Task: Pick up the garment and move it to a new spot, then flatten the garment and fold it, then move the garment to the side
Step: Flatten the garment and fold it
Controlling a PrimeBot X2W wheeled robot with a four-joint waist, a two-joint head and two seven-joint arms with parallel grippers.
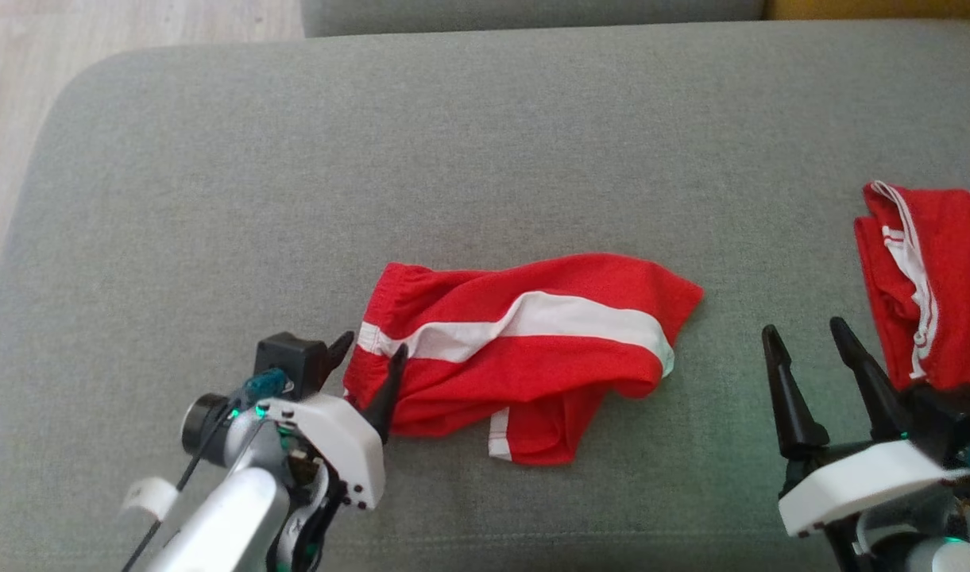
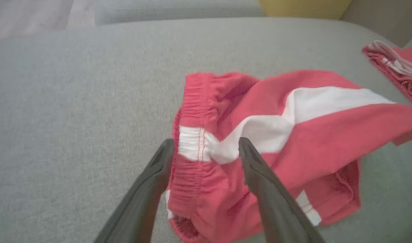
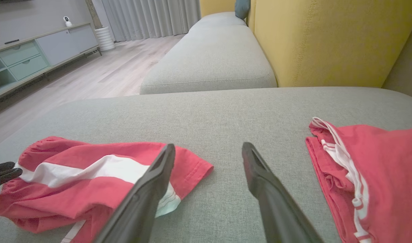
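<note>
left gripper point(image 1: 371, 349): my jaws apart, astride the elastic waistband point(image 2: 190, 111) | red shorts point(image 1: 532, 349): crumpled mid grey sofa cushion point(image 1: 453, 159); light, limp, likely to sag, so I'd pinch the bunched waistband | right gripper point(image 1: 804, 327): my jaws apart, empty, near a second red garment point(image 1: 929, 278)

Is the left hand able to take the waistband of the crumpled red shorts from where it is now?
Probably yes. The left hand is open and sits right at the waistband of the red shorts, and nothing lies in between.
</note>
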